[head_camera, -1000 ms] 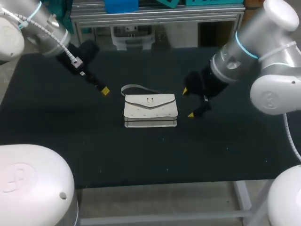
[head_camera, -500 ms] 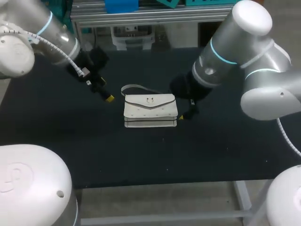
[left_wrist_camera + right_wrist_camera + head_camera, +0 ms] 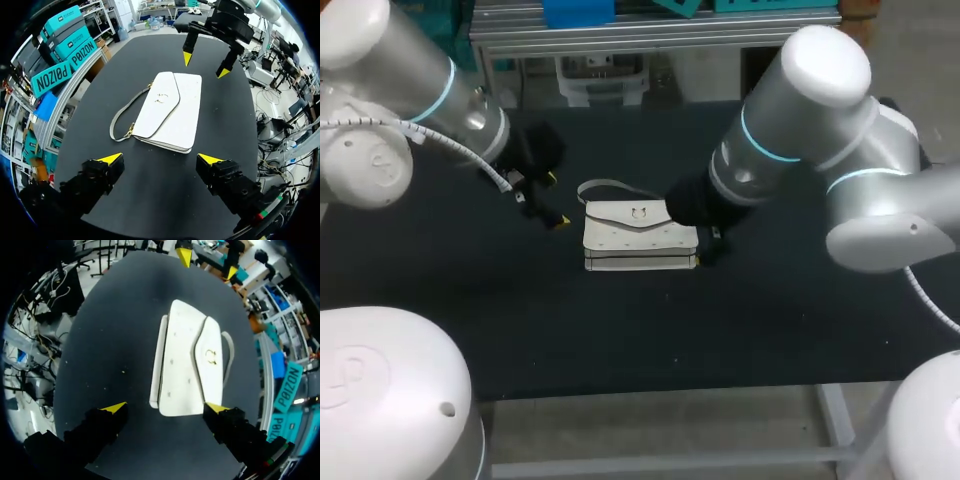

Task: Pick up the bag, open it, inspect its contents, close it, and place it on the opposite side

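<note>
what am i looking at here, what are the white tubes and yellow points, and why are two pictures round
This is a robot with two white arms at a black table. The square picture comes from a camera above and behind it. Each round picture comes from a camera on one wrist, looking out along that arm's two yellow-tipped fingers. On the table lies a white bag with its flap shut. The left gripper and the right gripper sit at opposite ends of the bag, both open. Nothing is held yet.
</note>
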